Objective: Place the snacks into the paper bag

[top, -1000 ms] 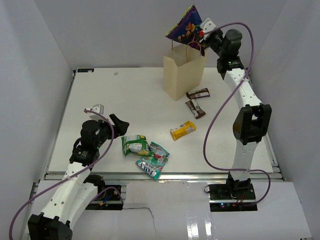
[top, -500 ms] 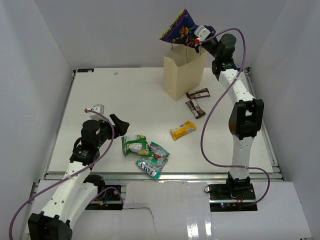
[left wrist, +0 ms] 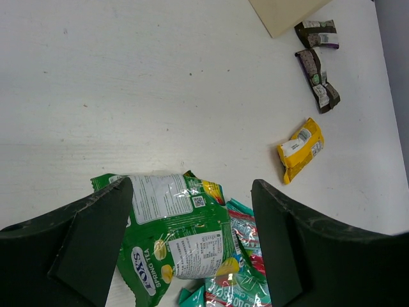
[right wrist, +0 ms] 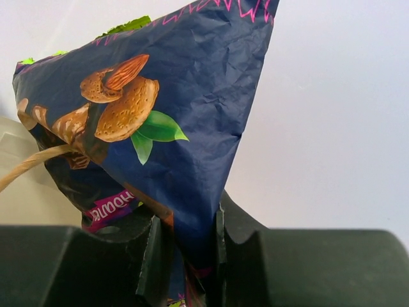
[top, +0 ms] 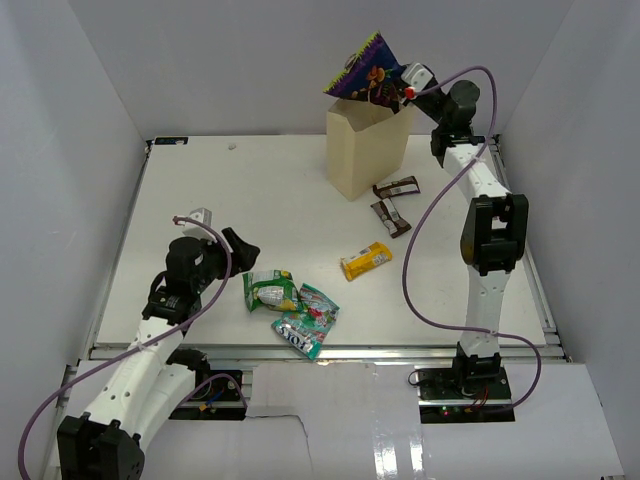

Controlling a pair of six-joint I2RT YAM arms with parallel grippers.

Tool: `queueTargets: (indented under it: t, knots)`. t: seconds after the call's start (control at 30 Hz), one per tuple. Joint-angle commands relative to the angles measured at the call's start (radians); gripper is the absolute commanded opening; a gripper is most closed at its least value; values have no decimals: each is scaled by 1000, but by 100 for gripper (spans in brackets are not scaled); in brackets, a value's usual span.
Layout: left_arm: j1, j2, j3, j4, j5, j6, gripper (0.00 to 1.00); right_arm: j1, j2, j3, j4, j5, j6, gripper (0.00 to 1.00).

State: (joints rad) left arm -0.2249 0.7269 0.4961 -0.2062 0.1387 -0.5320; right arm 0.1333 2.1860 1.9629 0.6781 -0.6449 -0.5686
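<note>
My right gripper (top: 400,88) is shut on a purple candy bag (top: 367,70), holding it over the mouth of the upright cream paper bag (top: 362,150); the wrist view shows the bag's corner (right wrist: 185,141) pinched between the jaws, with a tan handle (right wrist: 32,163) at left. My left gripper (top: 240,245) is open just left of and above a green pouch (top: 268,290) (left wrist: 172,230) and a teal pouch (top: 308,325) (left wrist: 246,275). A yellow bar (top: 366,260) (left wrist: 300,148) lies mid-table. Two dark brown bars (top: 397,187) (top: 390,217) lie right of the paper bag.
White walls close in the table on three sides. The table's front edge (top: 320,350) runs just below the pouches. A purple cable loops along each arm.
My right gripper has shifted the purple candy bag slightly above the paper bag's mouth, left then back right. The left arm has barely moved.
</note>
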Motion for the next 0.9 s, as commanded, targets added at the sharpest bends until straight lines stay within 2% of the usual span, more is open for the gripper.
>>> queueTargets:
  t: [0.0, 0.07, 0.57, 0.7, 0.73, 0.8, 0.87]
  knots:
    - [-1, 19, 32, 28, 13, 4, 86, -46, -95, 13, 322, -35, 94, 8]
    - [-1, 25, 33, 34, 19, 4, 86, -55, -95, -10, 354, -58, 139, 8]
    - [-1, 31, 33, 39, 25, 1, 86, -73, -86, -44, 336, -67, 130, 9]
    - [-1, 32, 32, 42, 27, 1, 86, -73, -89, -53, 340, -67, 130, 24]
    - [-1, 32, 32, 42, 25, 1, 86, -72, -91, -56, 342, -65, 127, 32]
    - [-1, 31, 30, 44, 25, 1, 86, -72, -95, -62, 345, -62, 124, 39]
    - [-1, 29, 29, 44, 27, 0, 86, -72, -97, -67, 345, -59, 124, 51]
